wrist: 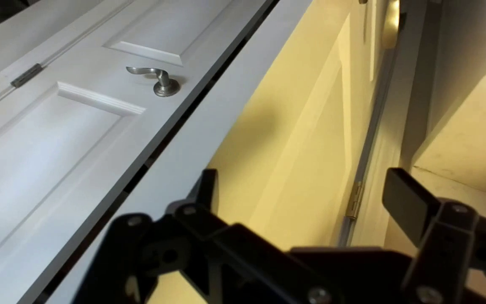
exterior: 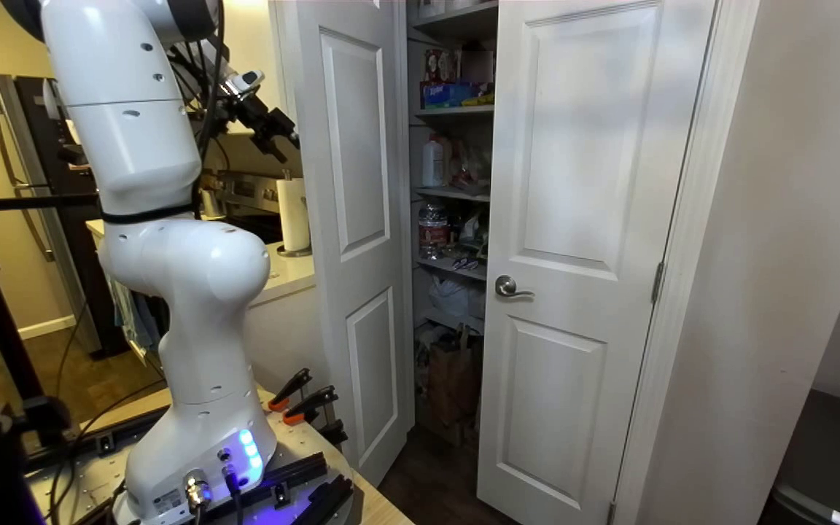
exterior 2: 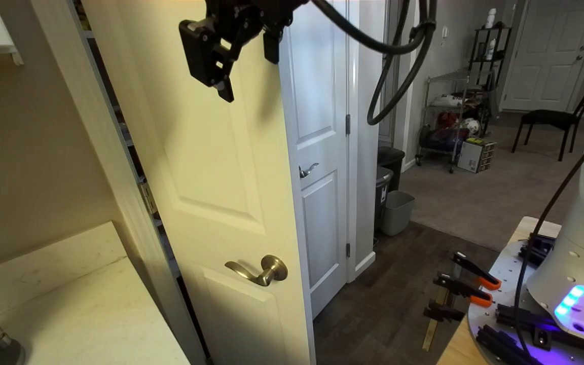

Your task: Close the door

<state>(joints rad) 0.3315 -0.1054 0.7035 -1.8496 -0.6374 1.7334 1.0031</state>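
The door (exterior: pixel 369 270) is the tall white panelled leaf at the left of the pantry opening in an exterior view. It stands open. Its face looks yellow-lit in an exterior view (exterior 2: pixel 211 167) and in the wrist view (wrist: pixel 302 169). Its silver lever handle (exterior 2: pixel 271 268) sits near its right edge. My gripper (exterior 2: pixel 249 69) is open and empty, high above the handle on the yellow-lit side. It also shows in an exterior view (exterior: pixel 287 147). In the wrist view my gripper (wrist: pixel 306 198) overlaps the door; whether a finger touches it I cannot tell.
The matching leaf (exterior: pixel 588 306) with its handle (exterior: pixel 511 286) at its left edge stands at the right. Pantry shelves (exterior: pixel 456 193) show between the leaves. A counter (exterior 2: pixel 64 314) lies beside the door. Black and orange clamps (exterior 2: pixel 467 289) stick out from the robot's table.
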